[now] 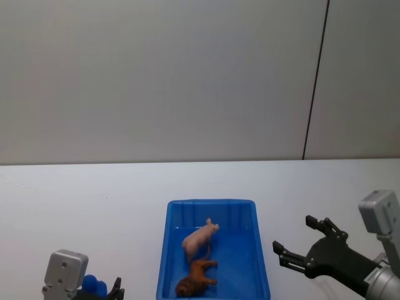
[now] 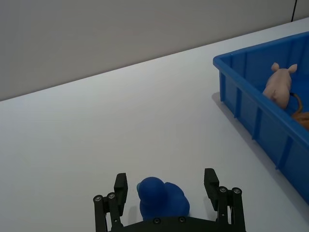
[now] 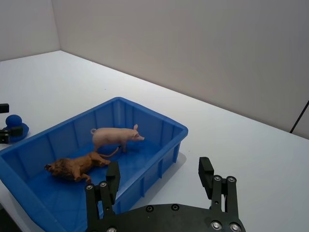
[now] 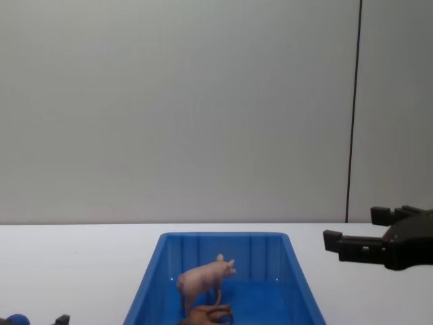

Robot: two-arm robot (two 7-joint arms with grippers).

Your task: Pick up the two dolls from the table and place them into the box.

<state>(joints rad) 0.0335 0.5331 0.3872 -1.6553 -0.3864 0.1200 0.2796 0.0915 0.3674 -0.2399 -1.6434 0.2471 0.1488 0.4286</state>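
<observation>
On the white worktop (image 1: 112, 200) sits the blue box (image 1: 262, 250), near the head view's lower middle; two dolls lie inside it. Toward the box's 12 o'clock end stands the pink pig (image 1: 199, 237), upright on its legs in the right wrist view (image 3: 116, 137), snout pointing to about 1 o'clock in the head view; just behind it, at the 6 o'clock end, the brown lion (image 1: 195, 280) lies on its side on the box floor, its mane toward 7 o'clock, its tail close to the pig's legs; whether the two touch I cannot tell.

At the box's 3 o'clock side the right gripper (image 1: 300, 242) hangs above the worktop, clear of the box rim; its fingers (image 3: 206, 174) are spread wide and released, nothing between them; the chest view shows it (image 4: 357, 233) level with the rim's far edge, off to the right.

At the box's 8 o'clock, well apart from it, the left gripper (image 2: 166, 186) is low over the worktop; its fingers (image 2: 210, 183) are released and stand either side of a dark blue toy (image 2: 161, 197), without closing on it; the toy rests on the worktop, also seen in the head view (image 1: 94, 284).
</observation>
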